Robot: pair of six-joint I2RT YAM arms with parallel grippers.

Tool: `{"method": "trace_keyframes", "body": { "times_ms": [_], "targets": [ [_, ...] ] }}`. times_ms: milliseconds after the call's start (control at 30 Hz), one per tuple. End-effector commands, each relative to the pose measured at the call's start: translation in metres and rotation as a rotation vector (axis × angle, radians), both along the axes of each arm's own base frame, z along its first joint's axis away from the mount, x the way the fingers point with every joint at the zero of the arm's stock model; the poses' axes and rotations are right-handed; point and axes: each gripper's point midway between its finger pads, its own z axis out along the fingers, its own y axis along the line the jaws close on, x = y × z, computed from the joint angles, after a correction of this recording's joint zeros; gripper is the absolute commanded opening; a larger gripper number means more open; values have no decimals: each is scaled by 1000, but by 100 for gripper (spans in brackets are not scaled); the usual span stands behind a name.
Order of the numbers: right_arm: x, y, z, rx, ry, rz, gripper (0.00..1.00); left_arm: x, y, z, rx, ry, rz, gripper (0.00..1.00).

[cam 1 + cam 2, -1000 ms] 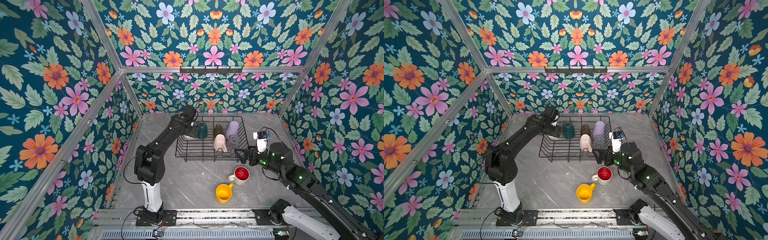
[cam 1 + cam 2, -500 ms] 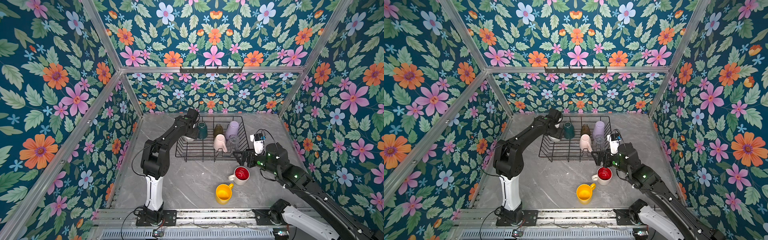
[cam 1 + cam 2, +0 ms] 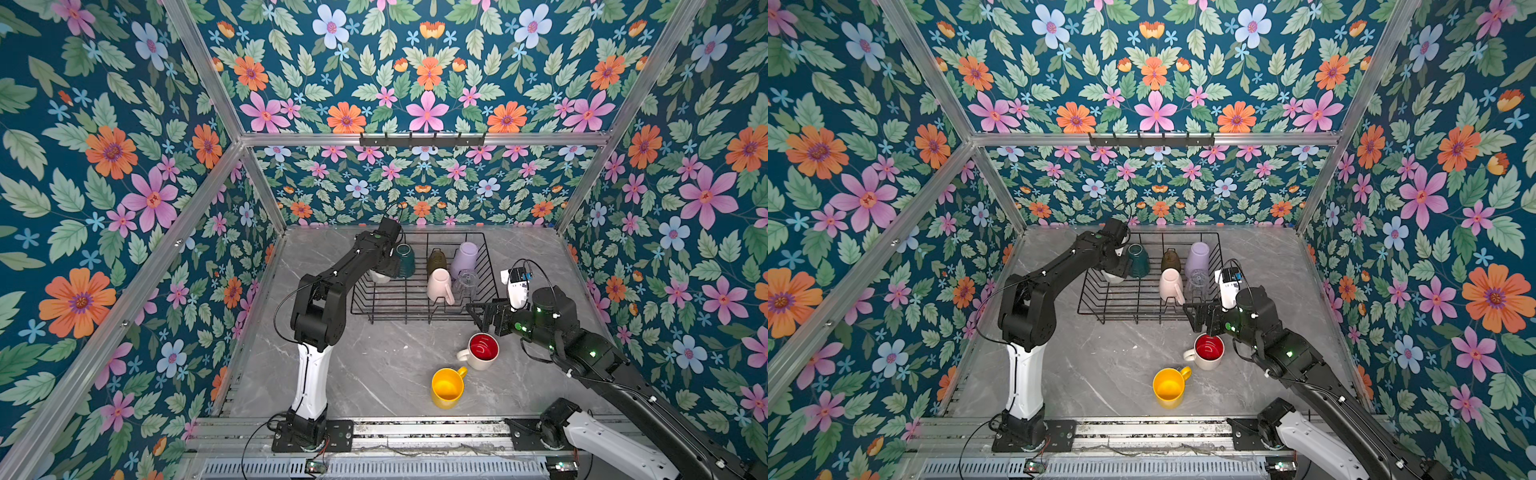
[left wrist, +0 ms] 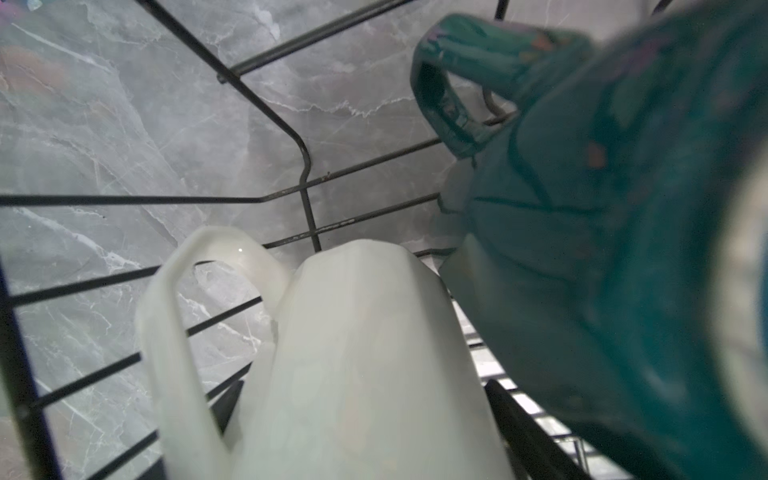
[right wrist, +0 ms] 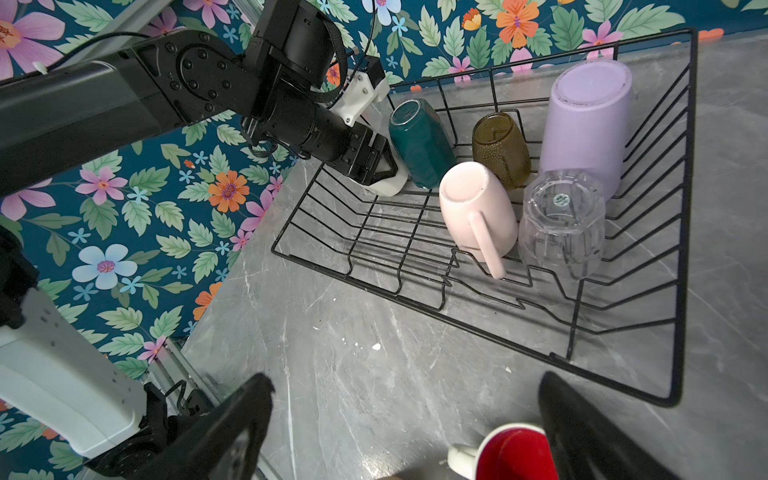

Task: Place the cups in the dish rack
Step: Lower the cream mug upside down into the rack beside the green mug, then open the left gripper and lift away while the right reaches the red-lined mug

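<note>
**Top views:** dish rack [image 3: 399, 297] sits at back of marble table [image 3: 374, 374]. Inside it, upside down: dark green mug [image 3: 405, 261], olive-amber glass [image 3: 436, 261] & lilac tumbler [image 3: 465, 257] along rack's back. Pale pink mug [image 3: 439, 284] & clear glass [image 3: 467, 282] are just in front of those, in rack's right half. L gripper [image 3: 384, 270] is in rack's back-left corner, clamped on white mug [image 3: 377, 277]. R gripper [image 3: 476, 313] hovers at rack's front-right corner, jaws spread, empty. Outside rack, in front of it, red-lined white mug [image 3: 1209, 351] & yellow mug [image 3: 1169, 388] stand upright on table.

**L wrist:** white mug [image 4: 365, 353] fills the view betw. the fingers [image 4: 519, 419], prob. bottom-up but blurred. Dark green mug [image 4: 582, 249] is just beside it, rack wires behind.

**R wrist:** fingers [image 5: 232, 428] are wide apart, nothing betw. them. Red-lined white mug [image 5: 515, 455] is outside rack's front rim, near it.
</note>
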Motion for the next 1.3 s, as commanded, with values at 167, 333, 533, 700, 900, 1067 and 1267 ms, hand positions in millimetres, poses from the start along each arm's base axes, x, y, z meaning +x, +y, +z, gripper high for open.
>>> {"method": "trace_keyframes", "body": {
  "times_ms": [167,333,533,700,900,1067,1267],
  "targets": [
    [-2,-3,2,-15,-2,0,99,11,1,-6,12,-25,12,54],
    [-2,-3,-1,-21,10,-5,99,10,4,-6,25,-24,7,78],
    [-1,-4,-1,-31,24,-10,98,6,1,4,3,-33,-11,93],
    [0,-4,-2,-54,44,-16,98,5,-1,16,-22,-52,-19,100],
    [0,-14,-11,-116,108,-60,96,0,-5,41,-78,-96,-31,100],
    [-10,-28,-39,-197,218,-93,90,-5,-2,90,-138,-223,-18,100],
    [-29,-46,-83,-264,386,-160,76,-24,15,171,-246,-503,17,100]
  ]
}}
